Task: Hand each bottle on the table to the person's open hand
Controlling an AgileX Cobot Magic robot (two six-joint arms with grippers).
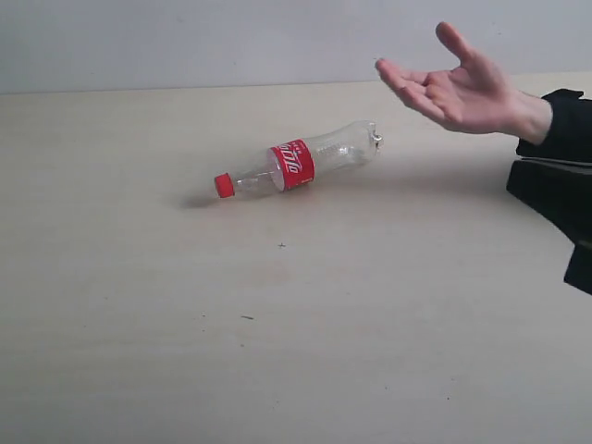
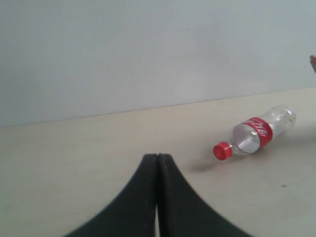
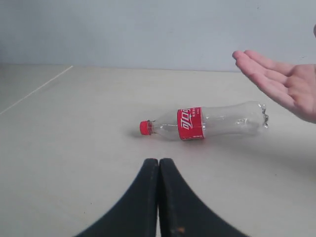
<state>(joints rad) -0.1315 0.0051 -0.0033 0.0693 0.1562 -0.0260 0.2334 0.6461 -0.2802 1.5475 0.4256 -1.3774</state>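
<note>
One clear bottle (image 1: pixel 301 165) with a red cap and red label lies on its side on the beige table (image 1: pixel 277 351), cap pointing left. It also shows in the left wrist view as the bottle (image 2: pixel 256 134) and in the right wrist view as the bottle (image 3: pixel 207 122). The person's open hand (image 1: pixel 458 85), palm up with a black cuff, hovers just right of the bottle's base. My left gripper (image 2: pixel 157 156) is shut and empty, well short of the cap. My right gripper (image 3: pixel 158 160) is shut and empty, short of the bottle's middle. The yellow and white-capped bottles are out of view.
A black part of my right arm (image 1: pixel 555 199) juts in at the right edge below the person's sleeve. A pale wall (image 1: pixel 185 37) runs behind the table's far edge. Tiny dark specks (image 1: pixel 281 245) dot the surface.
</note>
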